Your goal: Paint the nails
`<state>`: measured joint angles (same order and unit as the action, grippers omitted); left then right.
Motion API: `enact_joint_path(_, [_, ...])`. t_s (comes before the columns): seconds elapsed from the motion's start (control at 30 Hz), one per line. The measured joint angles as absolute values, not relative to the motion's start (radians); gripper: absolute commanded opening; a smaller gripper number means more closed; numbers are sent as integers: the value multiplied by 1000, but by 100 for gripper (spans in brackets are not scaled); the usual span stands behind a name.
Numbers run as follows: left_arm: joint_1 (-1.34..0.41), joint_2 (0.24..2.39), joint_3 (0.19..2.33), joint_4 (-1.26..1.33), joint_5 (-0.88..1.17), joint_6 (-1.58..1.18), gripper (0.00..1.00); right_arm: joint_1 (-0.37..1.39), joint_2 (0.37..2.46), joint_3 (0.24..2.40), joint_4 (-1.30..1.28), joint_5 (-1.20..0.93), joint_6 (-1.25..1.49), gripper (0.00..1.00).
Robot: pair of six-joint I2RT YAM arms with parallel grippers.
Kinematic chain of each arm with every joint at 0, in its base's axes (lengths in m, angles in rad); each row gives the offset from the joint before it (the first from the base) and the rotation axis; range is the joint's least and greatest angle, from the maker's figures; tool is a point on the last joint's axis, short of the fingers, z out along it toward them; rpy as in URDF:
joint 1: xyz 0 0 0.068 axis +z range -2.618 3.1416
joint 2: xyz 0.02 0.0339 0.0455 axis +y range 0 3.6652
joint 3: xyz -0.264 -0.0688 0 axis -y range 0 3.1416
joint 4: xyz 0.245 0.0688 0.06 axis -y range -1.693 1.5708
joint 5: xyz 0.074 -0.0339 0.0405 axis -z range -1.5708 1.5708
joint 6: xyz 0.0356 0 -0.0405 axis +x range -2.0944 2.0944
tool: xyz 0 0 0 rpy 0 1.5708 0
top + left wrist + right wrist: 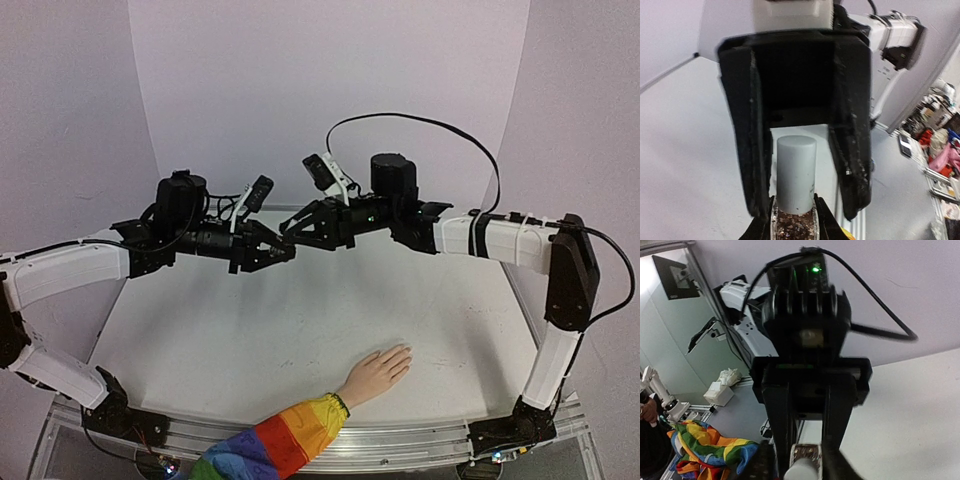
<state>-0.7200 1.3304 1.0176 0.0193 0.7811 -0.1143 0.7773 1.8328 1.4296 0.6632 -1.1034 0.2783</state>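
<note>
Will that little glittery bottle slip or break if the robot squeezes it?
Probably slippery: the bottle looks like smooth glass, pinched by the left gripper. Likely breakable if dropped. Its round cap would probably roll.

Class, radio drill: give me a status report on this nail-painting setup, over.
Left gripper shut on polish bottle. Right gripper open astride its grey cap, cap on. Hand flat on table, nails clear of both arms. Nothing in the way.

Raised arms bring left gripper [270, 248] and right gripper [298, 230] tip to tip; left clamps a polish bottle [795, 227], right's jaws spread around its cap [796, 172].
</note>
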Motion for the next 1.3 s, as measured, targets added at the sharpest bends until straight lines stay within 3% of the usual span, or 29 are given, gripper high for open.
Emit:
enact_joint_path(0.07, [-709, 1317, 1013, 32, 686, -113, 0, 763, 1822, 1415, 635, -1032, 293, 74])
enact_joint_path(0.13, [-703, 1296, 1003, 39, 585, -104, 0, 743, 1807, 1406, 595, -926, 310, 79])
enact_joint_path(0.4, [-746, 1248, 965, 55, 255, -39, 0, 715, 1748, 1379, 519, -618, 475, 77])
enact_joint_path(0.7, [-765, 1250, 960, 53, 136, 4, 0, 816, 1747, 1411, 492, -445, 620, 57])
enact_joint_path(1.03, [-787, 1266, 960, 51, 127, 28, 0, 874, 1807, 1537, 498, -408, 653, 31])
enact_joint_path(1.3, [-798, 1266, 960, 51, 127, 28, 0, 883, 1843, 1540, 491, -395, 656, 26])
